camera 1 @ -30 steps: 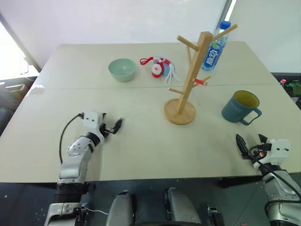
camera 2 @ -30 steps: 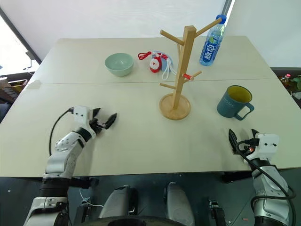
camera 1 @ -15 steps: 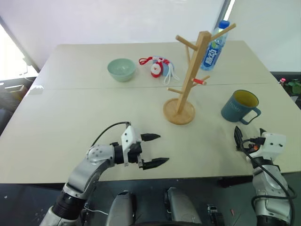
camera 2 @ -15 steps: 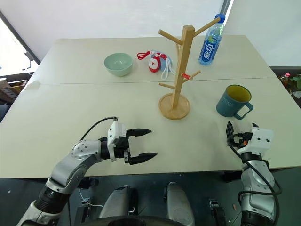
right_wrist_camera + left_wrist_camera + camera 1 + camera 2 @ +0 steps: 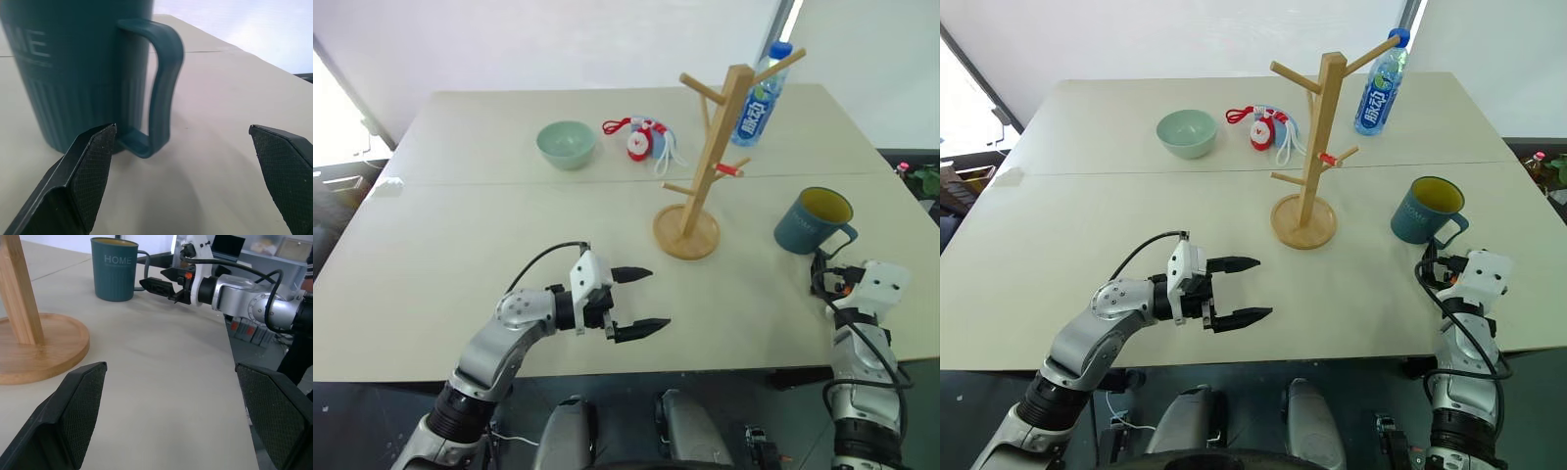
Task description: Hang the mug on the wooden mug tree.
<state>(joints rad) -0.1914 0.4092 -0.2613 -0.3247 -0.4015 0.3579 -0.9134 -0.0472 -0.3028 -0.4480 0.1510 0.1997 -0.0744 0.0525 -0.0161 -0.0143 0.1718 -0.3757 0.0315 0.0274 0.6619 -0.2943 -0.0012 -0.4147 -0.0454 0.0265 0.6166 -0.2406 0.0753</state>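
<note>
One mug stands on the table, right of the one wooden mug tree. We count one bowl and one bottle. Our left gripper and right gripper both gape wide, empty, the right just short of the handle.

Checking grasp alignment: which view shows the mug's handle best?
The right wrist view: the handle looms close, between the open right pincer's fingers. The left wrist view shows the mug with its handle mostly in view. In the eye views the handle is small.
</note>
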